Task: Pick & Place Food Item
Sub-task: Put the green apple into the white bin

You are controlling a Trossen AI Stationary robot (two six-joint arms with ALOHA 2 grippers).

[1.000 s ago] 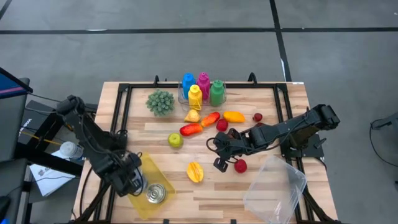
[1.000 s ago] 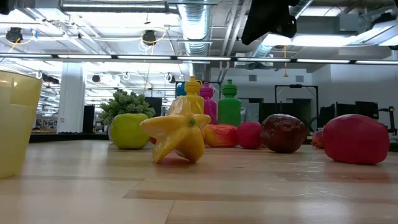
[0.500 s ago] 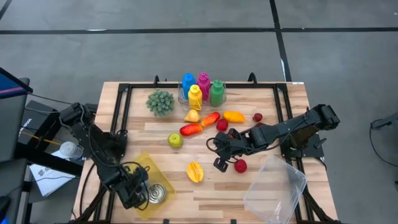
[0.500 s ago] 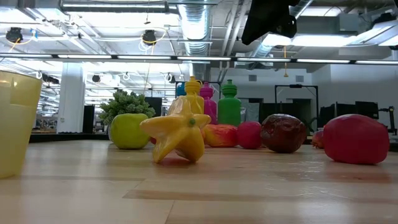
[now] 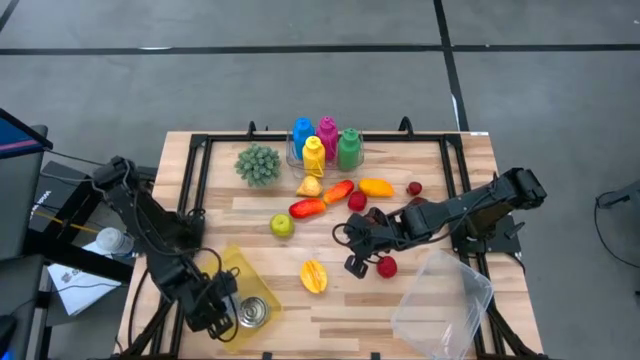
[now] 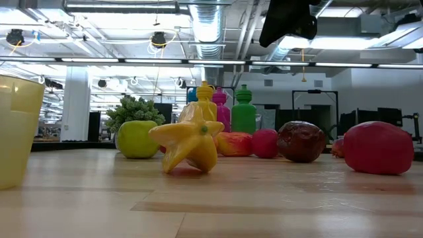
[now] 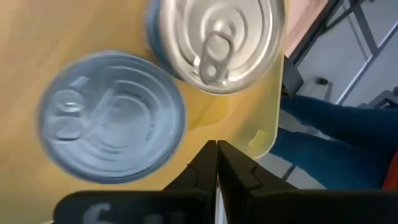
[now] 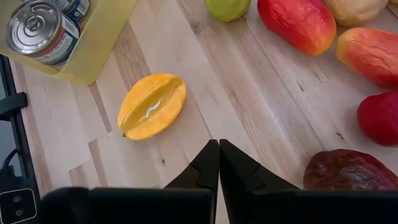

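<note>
Only the left gripper (image 5: 222, 312) has shifted, hovering clenched and empty over two cans (image 7: 217, 40) in the yellow bin (image 5: 243, 272) at 7 o'clock; right gripper (image 5: 356, 262) clenched, empty mid-table, starfruit (image 5: 313, 275) unpicked near it at 8 o'clock — pick & place undone.

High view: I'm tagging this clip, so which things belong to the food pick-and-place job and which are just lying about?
Likely in the job: left pincer, shut, over the yellow bin and its cans; right pincer, shut, near the star fruit.
Lying about: bottles, green plant, green apple, clear tub.
</note>
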